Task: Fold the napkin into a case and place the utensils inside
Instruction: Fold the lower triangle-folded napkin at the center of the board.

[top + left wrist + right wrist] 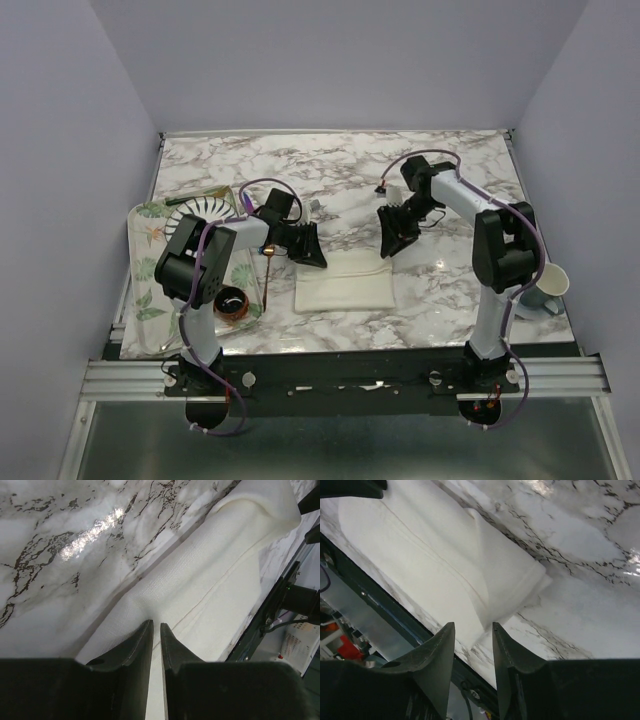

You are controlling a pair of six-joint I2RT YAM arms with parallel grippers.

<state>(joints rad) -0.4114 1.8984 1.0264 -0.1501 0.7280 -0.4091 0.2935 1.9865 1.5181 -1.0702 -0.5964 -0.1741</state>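
The cream napkin point(345, 290) lies folded into a long flat rectangle on the marble table point(440, 170), near the front. My left gripper point(308, 250) hovers just above its far left end, jaws almost closed with only a thin slit and nothing in them; the left wrist view shows the gripper point(156, 624) over the cloth point(210, 580). My right gripper point(392, 238) is above the far right corner, partly open and empty; the right wrist view shows the gripper point(473, 625) over the folded corner point(435, 555). A copper-gold spoon point(267, 270) lies left of the napkin. The purple-blue utensil lies at the back left, behind my left arm.
A white plate with black radial stripes point(205, 205) sits on a floral mat point(150, 270) at the left. A small brown bowl point(232, 300) stands near the left arm's base. A pale mug point(547, 285) stands at the right front edge. The metal rail point(340, 375) runs along the front.
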